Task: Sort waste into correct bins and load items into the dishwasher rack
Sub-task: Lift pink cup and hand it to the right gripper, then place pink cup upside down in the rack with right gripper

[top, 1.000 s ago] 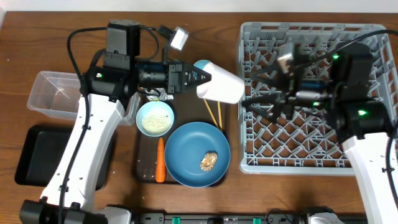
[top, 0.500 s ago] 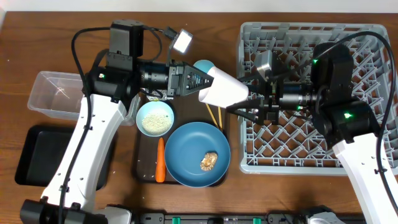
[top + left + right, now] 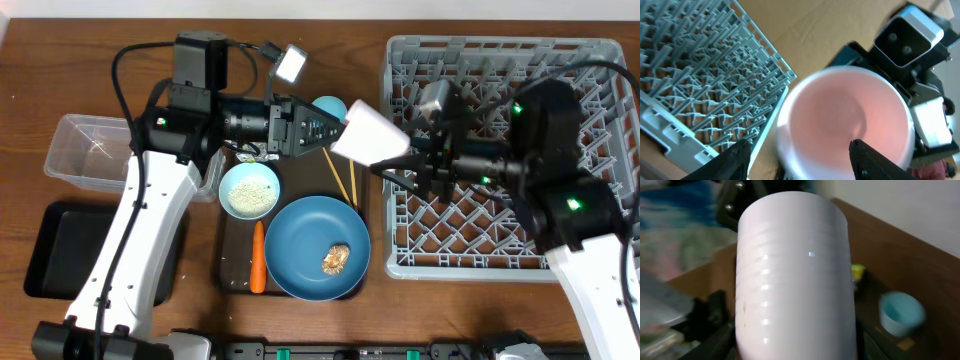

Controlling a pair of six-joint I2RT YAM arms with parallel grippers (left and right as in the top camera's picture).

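Observation:
The small pink cup [image 3: 370, 135] hangs in the air between the two arms, lying on its side just left of the dishwasher rack [image 3: 500, 230]. My right gripper [image 3: 396, 160] is shut on the cup's base end; in the right wrist view the pale cup wall [image 3: 795, 280] fills the frame between the dark fingers [image 3: 715, 340]. My left gripper [image 3: 338, 128] stands open at the cup's mouth, its jaws apart. The left wrist view looks into the pink inside [image 3: 850, 120], with the rack [image 3: 700, 75] behind.
On the brown tray [image 3: 232, 270] are the light blue cup [image 3: 325, 104], the bowl of rice [image 3: 249, 190], the blue plate [image 3: 300, 240] with a brown scrap [image 3: 335, 258], the carrot [image 3: 258, 257], the chopsticks [image 3: 345, 180] and the wrapper [image 3: 250, 152]. At far left: the clear tub [image 3: 85, 150], the black tray [image 3: 50, 250].
The right gripper reached in from the rack and shut on the pink cup. The left gripper, shut on the cup before, has opened. The cup has shifted a little to the right.

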